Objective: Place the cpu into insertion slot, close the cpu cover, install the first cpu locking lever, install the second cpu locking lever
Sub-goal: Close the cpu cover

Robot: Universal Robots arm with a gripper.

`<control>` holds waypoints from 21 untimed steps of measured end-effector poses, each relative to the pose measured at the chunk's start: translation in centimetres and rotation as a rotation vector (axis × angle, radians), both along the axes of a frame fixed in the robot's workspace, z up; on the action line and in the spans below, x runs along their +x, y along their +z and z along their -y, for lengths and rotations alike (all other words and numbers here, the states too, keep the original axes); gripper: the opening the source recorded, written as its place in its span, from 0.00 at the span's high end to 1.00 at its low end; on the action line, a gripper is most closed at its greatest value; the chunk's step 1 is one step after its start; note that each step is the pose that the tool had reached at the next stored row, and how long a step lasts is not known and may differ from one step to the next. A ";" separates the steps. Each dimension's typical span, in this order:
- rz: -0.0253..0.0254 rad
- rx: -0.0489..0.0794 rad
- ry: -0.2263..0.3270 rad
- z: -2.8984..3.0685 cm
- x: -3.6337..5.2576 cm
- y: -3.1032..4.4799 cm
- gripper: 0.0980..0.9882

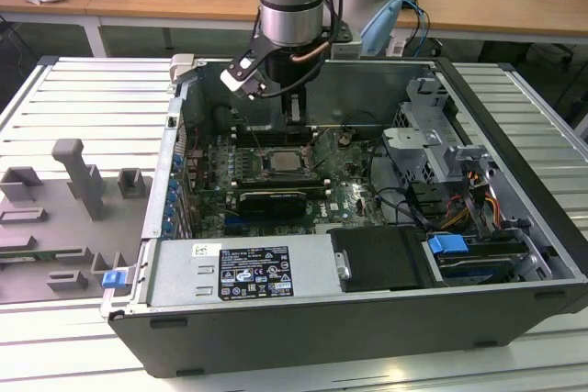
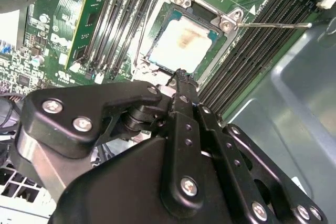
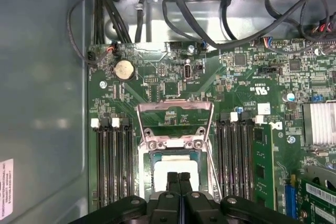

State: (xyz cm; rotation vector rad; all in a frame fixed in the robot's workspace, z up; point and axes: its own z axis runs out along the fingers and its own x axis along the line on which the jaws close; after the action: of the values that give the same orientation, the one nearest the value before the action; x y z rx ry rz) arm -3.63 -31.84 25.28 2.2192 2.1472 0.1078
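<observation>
Nearest in the exterior view, the grey power supply [image 1: 241,273] fills the front of the open computer case [image 1: 514,117] on the slatted bench [image 1: 83,89]; behind it a black expansion card [image 1: 271,199] lies just in front of the cpu [image 1: 280,164]; the cpu sits flat in its socket; the pincer [image 3: 179,178] hangs just above the cpu, fingers [image 3: 172,183] pressed together, empty; to the right of the cpu, the cpu cover [image 3: 175,105] stands swung up, green board showing through its centre.

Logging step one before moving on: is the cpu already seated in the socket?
Yes: in the second wrist view the cpu lies flat, set into the green motherboard between the memory slots.
</observation>
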 end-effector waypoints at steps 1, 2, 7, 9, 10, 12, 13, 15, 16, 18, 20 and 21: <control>-0.0002 0.000 0.000 -0.01 0.42 0.00 0.99; -0.0005 0.000 0.000 -0.02 0.59 0.04 0.99; -0.0004 0.000 0.000 -0.05 0.60 1.07 0.99; -0.0004 0.000 0.000 -0.06 0.60 1.42 0.99; -0.0003 0.000 0.000 -0.06 0.61 1.47 0.99; -0.0004 0.000 0.000 -0.07 0.67 1.48 0.99; -0.0005 0.000 0.000 -0.08 0.76 1.49 0.99; -0.0005 0.000 0.000 -0.09 0.94 1.48 0.99; -0.0006 0.000 0.000 -0.09 1.08 1.48 0.99; -0.0007 0.000 0.000 -0.10 1.31 1.48 0.99; -0.0009 0.000 0.000 -0.10 1.55 1.48 0.99; -0.0011 0.000 0.000 -0.11 1.73 1.48 0.99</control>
State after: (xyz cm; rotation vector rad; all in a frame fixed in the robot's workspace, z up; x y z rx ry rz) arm -1.90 -31.73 26.76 2.2194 2.1478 0.1061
